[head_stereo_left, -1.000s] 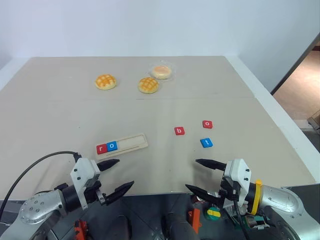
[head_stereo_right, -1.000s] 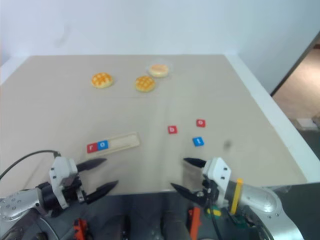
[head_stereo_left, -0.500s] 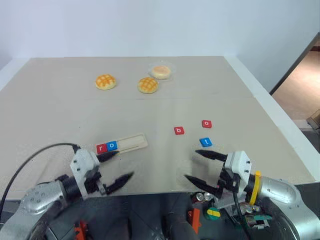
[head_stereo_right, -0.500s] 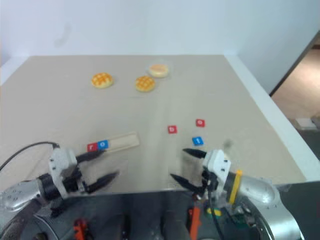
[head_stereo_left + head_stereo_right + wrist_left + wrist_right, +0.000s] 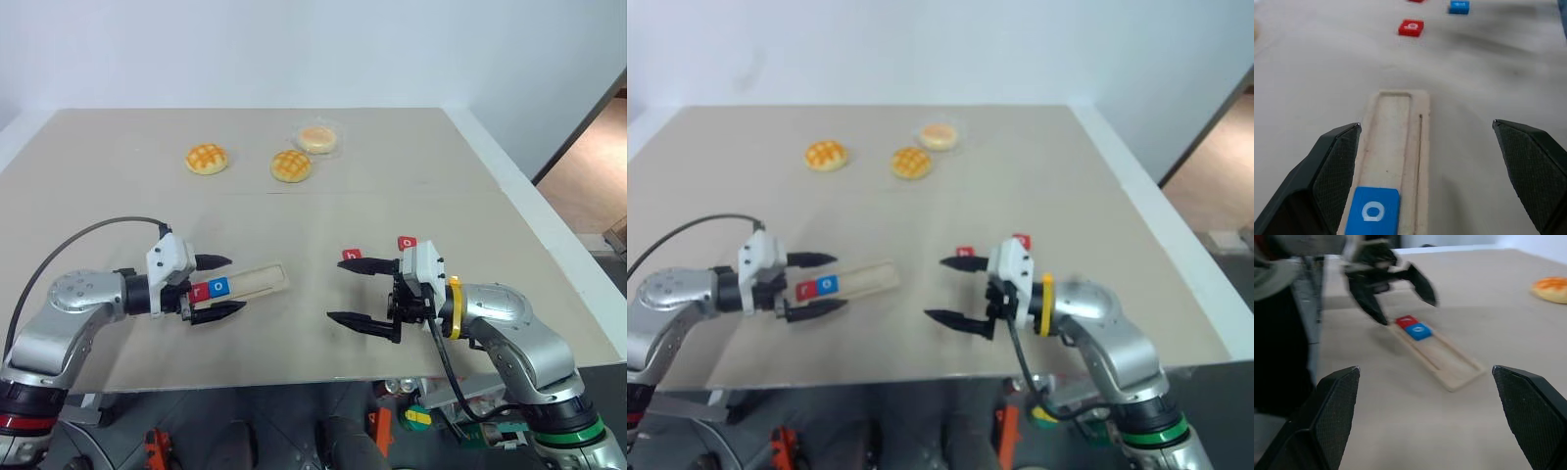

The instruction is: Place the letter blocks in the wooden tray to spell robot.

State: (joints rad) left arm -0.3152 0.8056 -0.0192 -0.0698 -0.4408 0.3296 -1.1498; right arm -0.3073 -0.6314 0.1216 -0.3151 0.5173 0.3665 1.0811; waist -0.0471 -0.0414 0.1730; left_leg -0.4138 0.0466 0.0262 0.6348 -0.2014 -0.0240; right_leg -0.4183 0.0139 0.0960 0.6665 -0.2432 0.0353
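both grippers hang spread and empty: left gripper [image 5: 217, 288] straddles the red r tile [image 5: 200, 291] and blue o tile [image 5: 220, 287] in the wooden tray [image 5: 257, 280], right gripper [image 5: 352, 291] just beside the red b tile [image 5: 351, 255].

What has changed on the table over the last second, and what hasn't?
Both arms reached forward over the table. The left pincer now straddles the wooden tray at its r and o end; the right pincer rose beside the red b block. Both are open and empty. Blocks, tray and buns stayed put.
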